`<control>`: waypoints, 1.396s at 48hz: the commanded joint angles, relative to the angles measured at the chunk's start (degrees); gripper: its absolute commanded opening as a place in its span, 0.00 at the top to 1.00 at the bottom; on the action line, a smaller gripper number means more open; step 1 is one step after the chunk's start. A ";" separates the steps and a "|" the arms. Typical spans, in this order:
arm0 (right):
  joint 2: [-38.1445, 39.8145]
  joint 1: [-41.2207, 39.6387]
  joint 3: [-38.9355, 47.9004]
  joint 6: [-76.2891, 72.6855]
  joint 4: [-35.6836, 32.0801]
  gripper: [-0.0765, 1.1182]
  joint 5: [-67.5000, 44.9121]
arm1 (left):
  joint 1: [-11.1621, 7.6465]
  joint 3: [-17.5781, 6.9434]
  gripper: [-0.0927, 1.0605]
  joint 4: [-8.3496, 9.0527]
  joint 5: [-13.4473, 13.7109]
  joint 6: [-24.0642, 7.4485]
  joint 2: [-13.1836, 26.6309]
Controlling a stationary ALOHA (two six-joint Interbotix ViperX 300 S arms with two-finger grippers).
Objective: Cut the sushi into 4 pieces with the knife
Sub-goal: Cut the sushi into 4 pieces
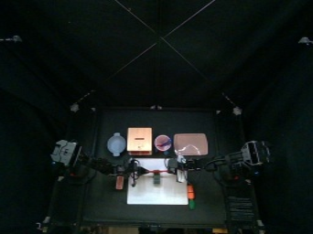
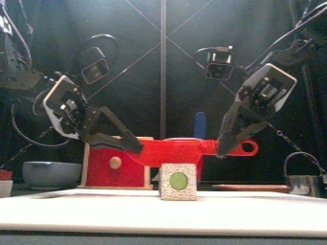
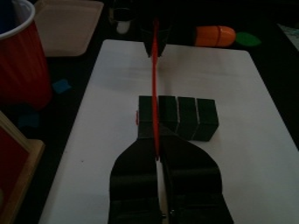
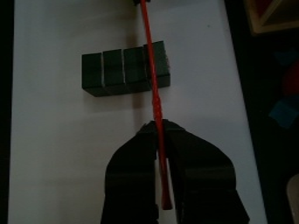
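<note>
gripping the red toy knife [image 2: 185, 148] near both of its ends, the two hands hold it level above the white cutting board [image 3: 246, 157]. the left hand [image 3: 156, 150] has its jaws pressed together on the thin blade, which shows edge-on as a red line running away toward the other arm. the right hand [image 4: 156, 133] is clamped just as tight on the knife, and a rounded red end sticks out past it in the front view.

the sushi roll [image 3: 177, 117] lies on the board between the two hands. it points front to back, so the front view shows only its near end, a pale speckled face with a green centre. its four dark green blocks sit pressed together in one row, none apart from the rest. the knife crosses the roll at the seam between the rearmost block and the next. i cannot tell whether the blade touches the roll or hangs just above it.

behind the board, from left to right in the top view, stand the blue-grey bowl [image 1: 116, 143], the pale wooden box [image 1: 141, 142] with its red drawer front, the red cup [image 1: 163, 142] and the flat pink tray [image 1: 191, 143]. an orange toy food [image 3: 214, 35] and a green one [image 3: 247, 38] lie on the desk [image 1: 104, 208] just off the board's right edge, toward the front. a small metal pot [image 2: 303, 182] stands at the far right in the front view.
</note>
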State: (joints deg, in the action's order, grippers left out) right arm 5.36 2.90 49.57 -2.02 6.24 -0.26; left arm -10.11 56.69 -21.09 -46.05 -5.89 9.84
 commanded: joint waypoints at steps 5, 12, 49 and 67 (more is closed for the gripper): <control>-1.32 0.44 -0.79 -0.09 0.44 0.84 -0.79 | -0.79 -1.14 0.78 -1.76 0.35 0.09 1.14; -2.29 0.79 -1.05 -0.09 0.53 0.84 -1.41 | -1.14 -1.05 0.78 -2.46 0.35 0.09 1.41; -6.86 -0.18 -1.05 0.00 1.05 0.84 -2.11 | 0.53 -1.05 0.78 -5.98 0.35 -0.70 5.80; -3.16 -3.16 -1.32 0.00 -0.44 0.84 -0.62 | 5.01 -0.79 0.78 -1.32 0.35 -2.02 2.55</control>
State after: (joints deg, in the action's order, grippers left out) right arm -0.53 -0.62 48.78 -1.85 5.80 -1.41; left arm -6.24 55.63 -22.94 -45.53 -7.82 14.33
